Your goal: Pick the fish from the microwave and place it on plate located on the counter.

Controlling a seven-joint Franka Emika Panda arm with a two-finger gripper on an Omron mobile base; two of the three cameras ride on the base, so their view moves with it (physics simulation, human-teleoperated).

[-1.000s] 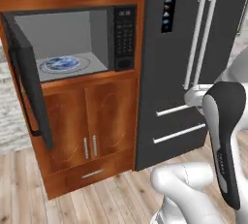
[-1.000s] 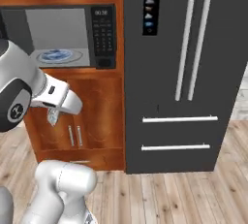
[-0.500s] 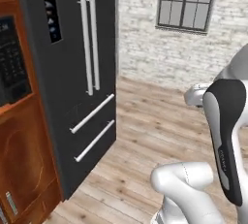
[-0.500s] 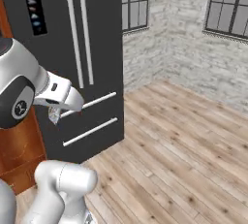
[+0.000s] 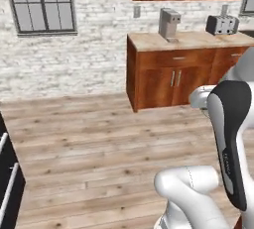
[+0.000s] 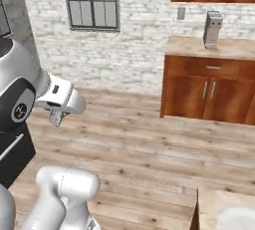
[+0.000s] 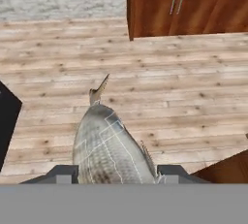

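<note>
In the hand view the fish, grey-silver and speckled with its tail pointing away, sits between my gripper's two dark fingertips, which are shut on it above the wooden floor. In the right base view the gripper hangs at the left under the white forearm, with a small grey bit of the fish showing there. The white plate shows as a pale round edge on the beige counter at the bottom right corner. The microwave is out of view.
A black fridge edge stands at the left. Across the wood floor, a second reddish-brown cabinet carries a coffee machine and a toaster. A brick wall with a window lies behind.
The whole picture has swung from the microwave and fridge to the brick wall, floor and far cabinet, so the base has turned. The gripper stays shut on the fish.
</note>
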